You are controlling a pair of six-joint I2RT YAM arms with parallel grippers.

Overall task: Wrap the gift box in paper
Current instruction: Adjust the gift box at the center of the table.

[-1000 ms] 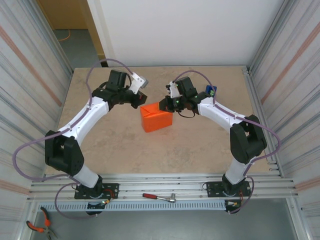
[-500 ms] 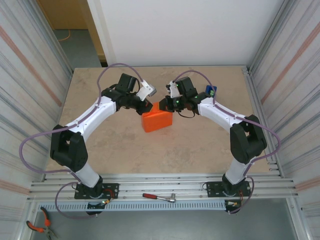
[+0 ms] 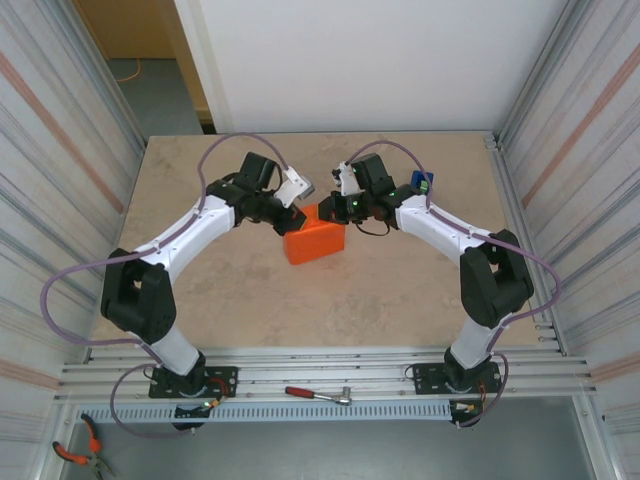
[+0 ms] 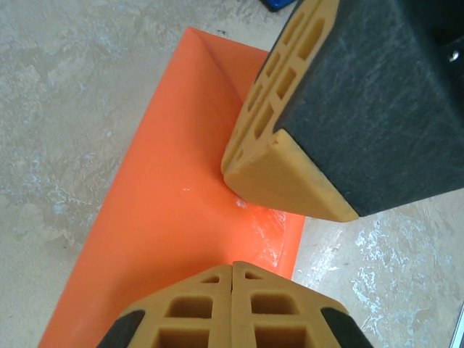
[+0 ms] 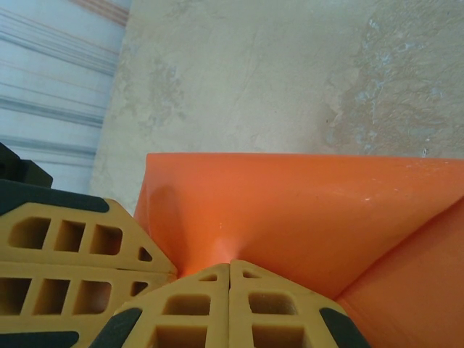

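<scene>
Parcel status: paper (image 3: 316, 243) is folded up around what I take to be the gift box, so the box should be underneath. I see no pink. The bundle lies mid-tabletop (image 3: 230, 300), between the two arms.

L hand (image 3: 292, 217): fingers shut flush, nothing visibly between them, tips down on the far-left end fold.
R hand (image 3: 331, 208): also shut tight, tips on the orange at the far top edge, just beside the L hand. The paper creases to a point at the R tips. Can't tell if a sliver is pinched.

Handling est.:
- Sheet is thin and light. It creases easily, prob. springs open if let go, and tears if dragged.
- Surface looks smooth, so likely slippery under the pads.
- Box is light cardboard and will prob. skate on the tabletop if shoved sideways.

Best hold: press the flaps flat vs. the box faces w/ closed tips, or pinch at a fold edge or corner, not mid-panel. One hand pins while the other works.
</scene>
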